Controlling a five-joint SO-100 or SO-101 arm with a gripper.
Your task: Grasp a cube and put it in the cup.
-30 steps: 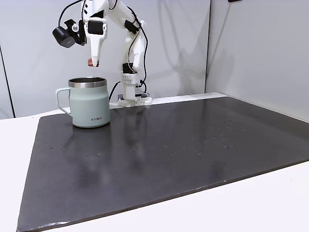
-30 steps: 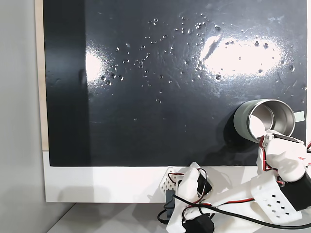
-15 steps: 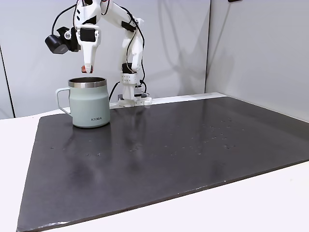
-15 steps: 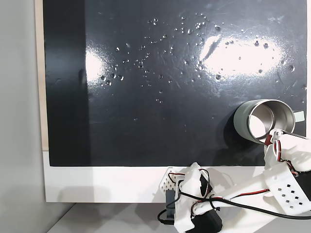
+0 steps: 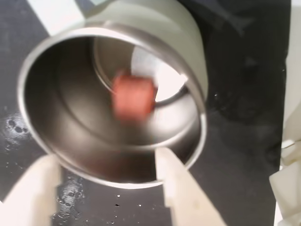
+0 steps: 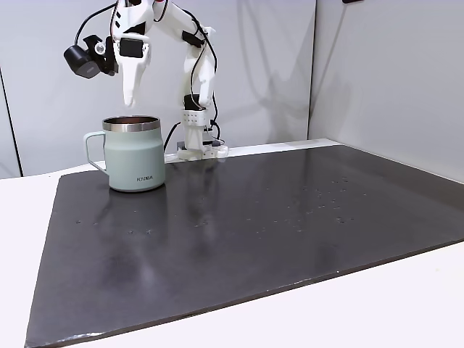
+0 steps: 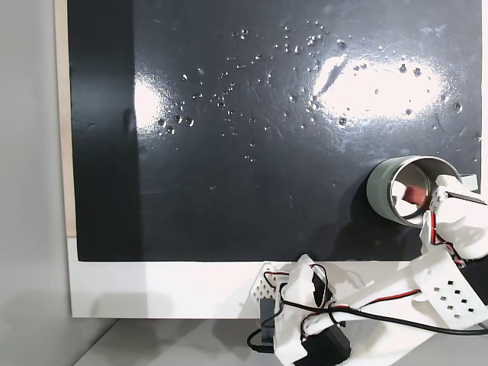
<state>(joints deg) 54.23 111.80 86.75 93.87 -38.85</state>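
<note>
Looking down through my wrist view, I count one cup (image 5: 113, 99) and one cube (image 5: 134, 96). My hand (image 5: 110, 188) is one hand with two pale fingers (image 5: 181, 188), and they stand apart with nothing between them. My hand is open and holds nothing.

The little red-brown cube is inside the cup. It looks blurry in my wrist view, with the shiny steel wall of the cup behind it. My fingers sit at the bottom of that view, on the near side of the cup's rim. The cube is past them, in the middle of the cup's mouth.

In a fixed view from the side, my hand (image 6: 129, 101) hangs right above the green cup (image 6: 134, 163) and does not touch it. The cup stands upright on the dark surface (image 6: 254, 232). In a fixed view from above, the cube (image 7: 412, 195) shows as a small red spot inside the cup (image 7: 379, 191), just beside my hand (image 7: 442, 194).
</note>
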